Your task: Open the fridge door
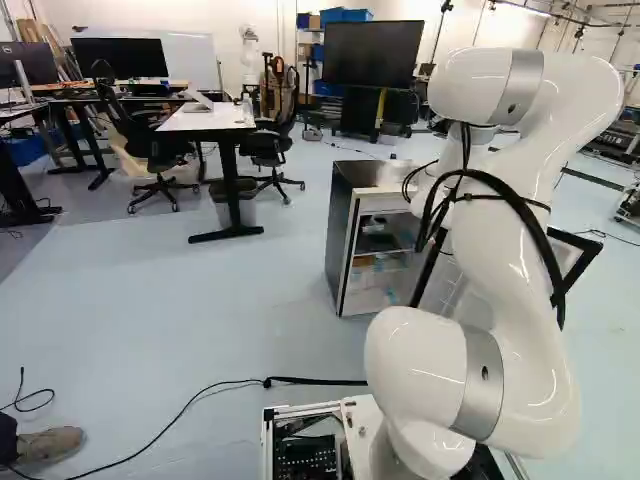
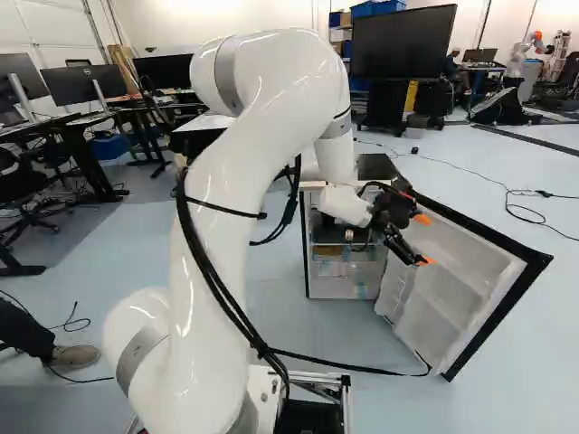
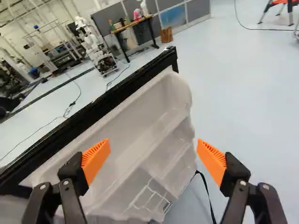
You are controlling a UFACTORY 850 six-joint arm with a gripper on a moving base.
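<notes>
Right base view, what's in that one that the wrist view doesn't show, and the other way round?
Only the right base view shows the arm, the fridge's main compartment with its shelves, and the desk monitors at its left. Only the wrist view shows the wood-topped desk by the grey partitions and a brown box beside it. Both show the fridge door standing open with its inner shelves, and the gripper with orange pads, its fingers spread apart.
</notes>
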